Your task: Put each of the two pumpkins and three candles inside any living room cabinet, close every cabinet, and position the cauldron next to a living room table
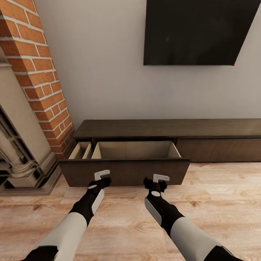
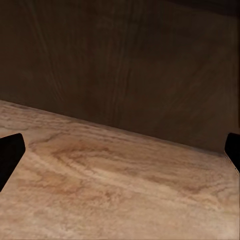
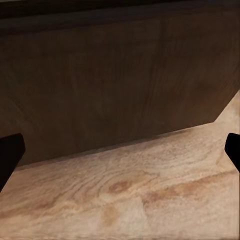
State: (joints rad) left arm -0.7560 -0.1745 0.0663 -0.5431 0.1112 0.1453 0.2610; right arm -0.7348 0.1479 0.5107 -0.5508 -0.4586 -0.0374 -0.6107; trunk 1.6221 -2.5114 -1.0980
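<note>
The long, low, dark brown cabinet (image 1: 170, 127) stands against the wall. Its left drawer (image 1: 123, 172) is pulled out, and the pale beige inside (image 1: 134, 149) holds nothing I can see; a divider splits off a narrow section at the left. My left gripper (image 1: 102, 177) and right gripper (image 1: 158, 180) hover just in front of the drawer front, low over the floor. Both are open and hold nothing. The left wrist view shows the dark drawer front (image 2: 125, 65) close ahead, as does the right wrist view (image 3: 115, 85). The pumpkins, candles, cauldron and table are out of view.
A brick chimney (image 1: 40, 72) and a stone fireplace surround (image 1: 21, 145) stand close on the left of the drawer. A black screen (image 1: 197, 30) hangs on the wall above. The cabinet's right drawer front (image 1: 221, 149) is shut. Wooden floor (image 1: 123, 224) lies under my arms.
</note>
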